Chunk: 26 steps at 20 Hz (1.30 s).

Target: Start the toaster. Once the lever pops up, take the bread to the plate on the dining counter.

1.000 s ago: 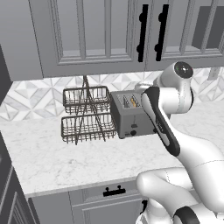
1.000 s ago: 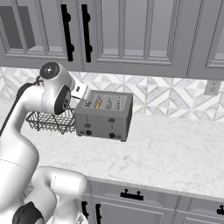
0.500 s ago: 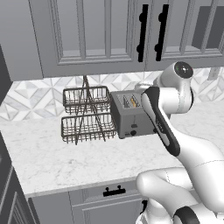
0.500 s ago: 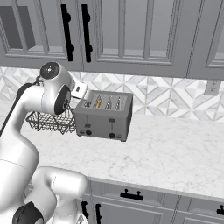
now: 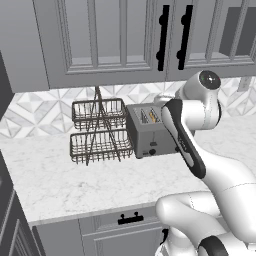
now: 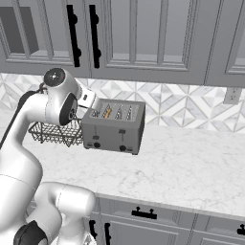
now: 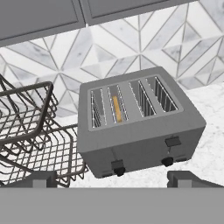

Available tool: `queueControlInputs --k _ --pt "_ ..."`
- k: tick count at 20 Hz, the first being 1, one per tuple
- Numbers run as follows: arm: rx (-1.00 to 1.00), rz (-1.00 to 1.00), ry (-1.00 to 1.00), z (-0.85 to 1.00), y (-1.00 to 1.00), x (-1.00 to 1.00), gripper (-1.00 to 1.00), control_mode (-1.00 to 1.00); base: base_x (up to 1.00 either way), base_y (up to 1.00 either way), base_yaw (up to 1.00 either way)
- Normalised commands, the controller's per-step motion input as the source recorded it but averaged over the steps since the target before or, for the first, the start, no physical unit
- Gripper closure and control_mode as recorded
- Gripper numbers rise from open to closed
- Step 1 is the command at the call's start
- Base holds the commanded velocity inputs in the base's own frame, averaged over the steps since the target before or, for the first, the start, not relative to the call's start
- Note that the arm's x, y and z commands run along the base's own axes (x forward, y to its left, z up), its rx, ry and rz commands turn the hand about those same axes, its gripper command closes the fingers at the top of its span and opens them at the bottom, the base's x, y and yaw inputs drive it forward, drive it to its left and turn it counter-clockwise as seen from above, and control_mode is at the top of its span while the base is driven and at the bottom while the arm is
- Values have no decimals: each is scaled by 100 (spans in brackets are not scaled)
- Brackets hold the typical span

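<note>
The grey four-slot toaster (image 7: 140, 127) stands on the marble counter against the tiled wall, also seen as the toaster (image 5: 150, 131) and the toaster (image 6: 115, 127) from the base. The bread (image 7: 117, 109) sits deep in the second slot from the left, showing just a thin tan edge. On the toaster's front the left lever (image 7: 117, 164) sits low beside its knob, while the right lever (image 7: 173, 141) sits higher. My gripper (image 7: 113, 180) hovers above and in front of the toaster, open, nothing between its fingertips (image 7: 188, 178). The plate and the dining counter are out of view.
A two-tier wire basket rack (image 5: 99, 132) stands right beside the toaster's left end, its wires close to my left fingertip (image 7: 37, 179). Grey wall cabinets (image 5: 115, 40) hang above. Bare marble counter (image 6: 191, 167) stretches to the toaster's right and front.
</note>
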Motion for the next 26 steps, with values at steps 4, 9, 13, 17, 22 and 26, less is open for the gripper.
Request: queueControlInputs --k 4,9,13,17,22,26 --pt "0 0 0 0 0 0 -100 -100 0 0 0" --pt "0 0 0 0 0 0 -100 -100 0 0 0" --pt "0 0 0 0 0 0 -100 -100 0 0 0" --pt "0 0 0 0 0 0 -100 -100 0 0 0" --pt "0 0 0 0 0 0 -100 -100 0 0 0" --pt "0 0 0 0 0 0 -100 -100 0 0 0"
